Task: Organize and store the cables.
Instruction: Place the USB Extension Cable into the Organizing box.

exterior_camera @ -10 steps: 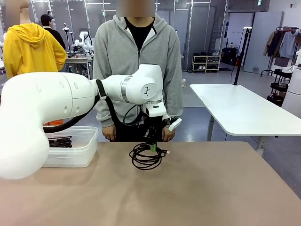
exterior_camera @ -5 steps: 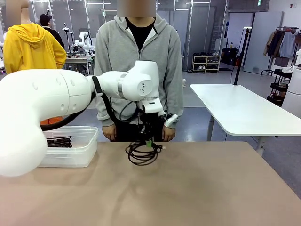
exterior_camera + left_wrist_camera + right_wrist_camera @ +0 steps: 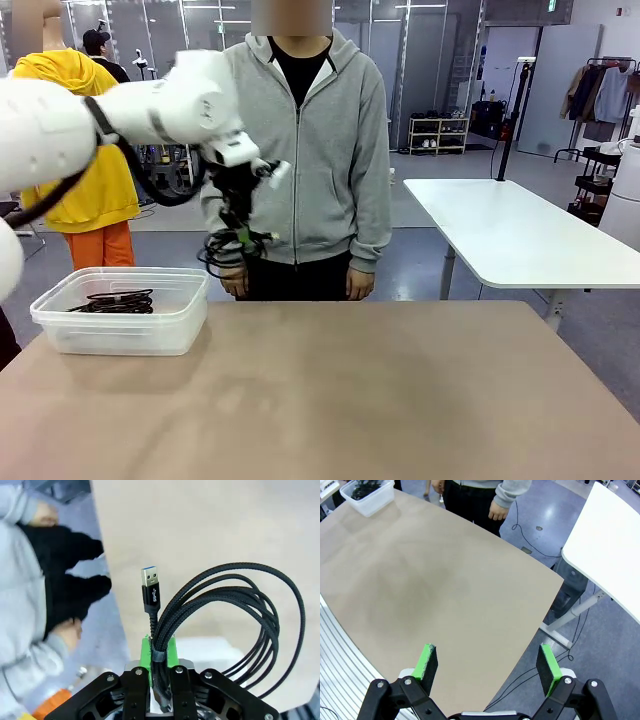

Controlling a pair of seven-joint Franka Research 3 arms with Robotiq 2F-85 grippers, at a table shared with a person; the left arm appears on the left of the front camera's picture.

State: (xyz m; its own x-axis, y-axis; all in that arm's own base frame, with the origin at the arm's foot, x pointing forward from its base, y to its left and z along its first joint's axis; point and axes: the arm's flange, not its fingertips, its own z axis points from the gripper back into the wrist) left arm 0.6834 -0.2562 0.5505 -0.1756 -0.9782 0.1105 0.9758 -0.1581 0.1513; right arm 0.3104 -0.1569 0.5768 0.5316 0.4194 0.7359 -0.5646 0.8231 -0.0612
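Clamped tight, my left claw (image 3: 240,238) pinched a coiled black cable (image 3: 222,256) between its green pads (image 3: 145,652), and the bundle hung in the air off the surface (image 3: 380,400), in front of the person in the grey hoodie (image 3: 310,150) who stood at the far edge. Seen along my left fingers, the braided loops (image 3: 240,610) fanned out to one side of the grip, and a plug with a blue tongue and a metal shell (image 3: 150,582) stuck straight up just beside them. Near my left edge of the surface sat a clear plastic tub (image 3: 125,325), and another black cable (image 3: 115,300) lay coiled inside it; the held bundle hung higher than the tub's rim and a little toward the middle from it. My right claw (image 3: 487,662) stood wide apart with nothing between its pads, high above the bare tan surface (image 3: 430,590). From there the tub (image 3: 367,497) showed at the far corner with dark cord in it, and one of the person's hands (image 3: 497,512) hung at the far edge.
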